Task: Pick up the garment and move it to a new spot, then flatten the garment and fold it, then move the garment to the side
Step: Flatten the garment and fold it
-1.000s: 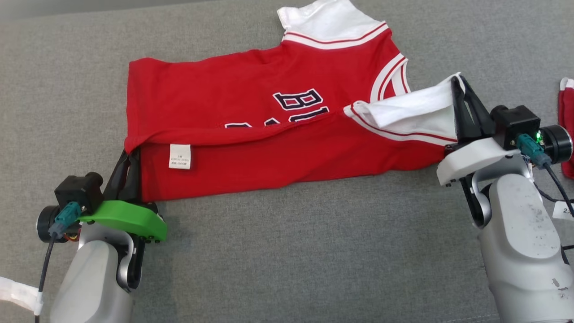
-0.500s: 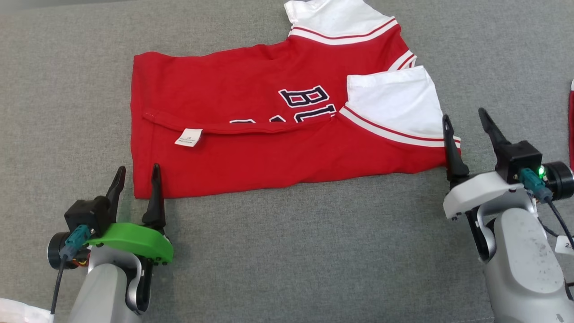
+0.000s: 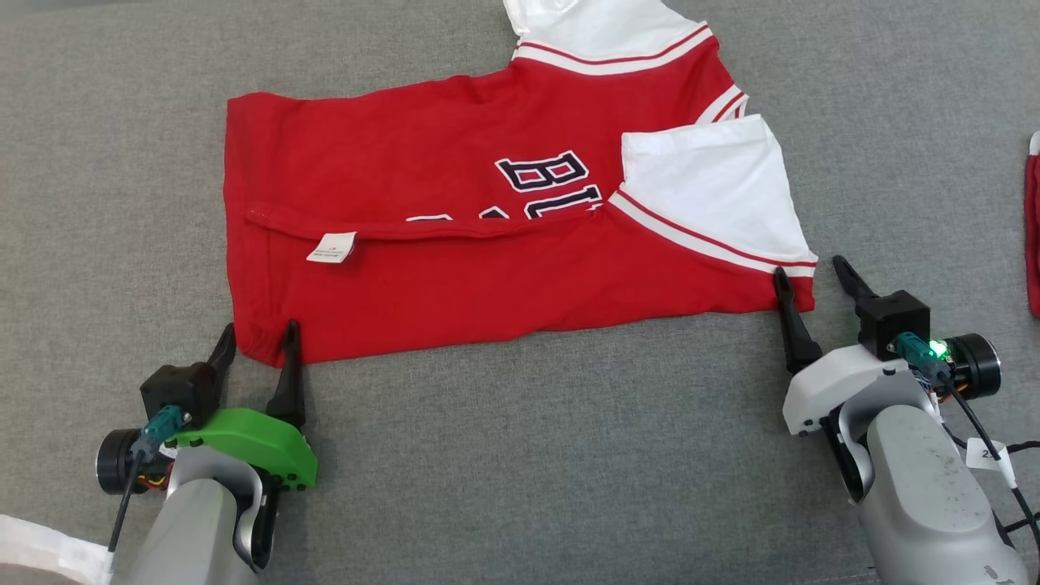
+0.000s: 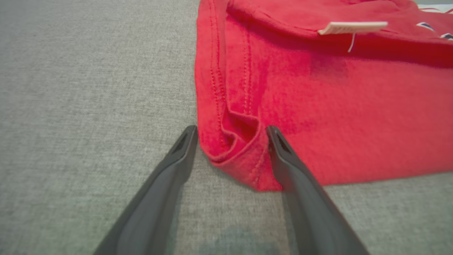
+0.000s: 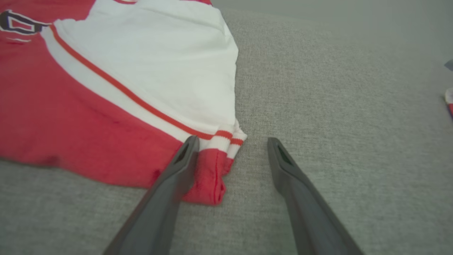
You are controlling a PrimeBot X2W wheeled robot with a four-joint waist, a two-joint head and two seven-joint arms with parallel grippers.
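Red garment point(image 3: 455, 244): we log it lying flat on the surface, centre to far, its long side running left to right. The near part is folded up over the body, covering the lower half of the dark lettering point(image 3: 544, 175).
Grey fabric surface point(image 3: 520, 455): it lies under everything in the head view.
White sleeve point(image 3: 707, 187): it lies folded onto the red body at the right end, edged with red and white stripes.
Care tag point(image 3: 331, 247): white, it hangs from the fold edge left of centre; we also see it in the left wrist view point(image 4: 354, 27).
Left gripper point(image 3: 260, 327): fingers are spread and hold nothing. The near-left hem corner point(image 4: 240, 159) sits between them, unpinched.
Right gripper point(image 3: 811, 268): fingers are spread and hold nothing. The near-right corner point(image 5: 212, 177) lies against its left finger and reaches partly into the gap.
Second red item point(image 3: 1033, 236): we note it at the far right edge, well apart from the garment and cut off by the frame.
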